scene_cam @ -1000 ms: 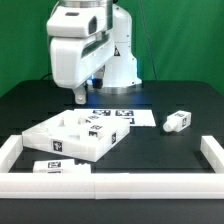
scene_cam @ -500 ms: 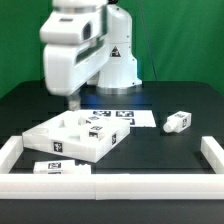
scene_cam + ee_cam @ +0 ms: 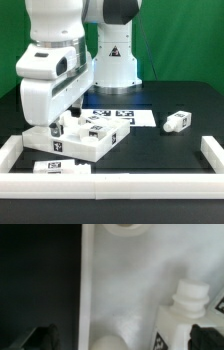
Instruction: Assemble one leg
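Front rail (image 3: 120,181): low white border along the near table edge, meeting a side rail at each end.
Tagged block (image 3: 55,167): small white piece lying against the front rail. It carries a black-and-white square tag whose pattern is too small to read.
Tray-shaped part (image 3: 88,146): large, white, with raised rims, just behind the block. One tag sits on its near wall.
Gripper (image 3: 62,126): hangs over the tray's corner at the exterior view's left. In the wrist view the gripper (image 3: 125,339) has its two dark fingers (image 3: 45,339) spread wide apart with nothing held between them.
Ridged white peg (image 3: 190,300): lies on the white tray surface near one finger, not touching it.
Table (image 3: 160,150): black, with bare room between the tray and the side rail at the exterior view's right.
Marker board (image 3: 128,114): flat, behind the tray, printed with tags only.
The leg (image 3: 177,121): lies on the table beside the marker board, at the exterior view's right, well apart from the gripper.
Arm base (image 3: 113,55): bears a triangular symbol, with no readable text.
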You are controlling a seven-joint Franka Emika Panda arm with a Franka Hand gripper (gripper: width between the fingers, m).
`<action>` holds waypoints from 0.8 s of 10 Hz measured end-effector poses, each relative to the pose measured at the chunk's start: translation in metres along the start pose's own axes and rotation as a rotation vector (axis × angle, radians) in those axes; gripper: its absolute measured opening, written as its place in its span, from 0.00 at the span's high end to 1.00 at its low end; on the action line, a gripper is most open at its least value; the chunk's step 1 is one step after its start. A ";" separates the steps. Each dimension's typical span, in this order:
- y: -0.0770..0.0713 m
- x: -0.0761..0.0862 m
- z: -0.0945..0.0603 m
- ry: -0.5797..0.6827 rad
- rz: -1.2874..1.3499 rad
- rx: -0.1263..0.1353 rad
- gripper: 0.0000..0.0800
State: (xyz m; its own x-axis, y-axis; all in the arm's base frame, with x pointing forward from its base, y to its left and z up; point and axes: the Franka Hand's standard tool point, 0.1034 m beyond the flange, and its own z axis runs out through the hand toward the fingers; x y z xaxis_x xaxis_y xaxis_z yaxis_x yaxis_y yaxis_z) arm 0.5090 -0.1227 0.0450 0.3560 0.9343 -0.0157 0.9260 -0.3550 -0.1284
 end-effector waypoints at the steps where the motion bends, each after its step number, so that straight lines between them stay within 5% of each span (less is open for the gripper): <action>1: -0.001 -0.005 0.005 0.000 0.005 0.008 0.19; 8: -0.001 -0.015 0.012 0.000 -0.006 0.031 0.19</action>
State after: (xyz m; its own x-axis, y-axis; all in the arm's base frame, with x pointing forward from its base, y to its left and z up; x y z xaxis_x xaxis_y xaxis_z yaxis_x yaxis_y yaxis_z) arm 0.5010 -0.1360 0.0333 0.3506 0.9364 -0.0151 0.9237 -0.3485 -0.1590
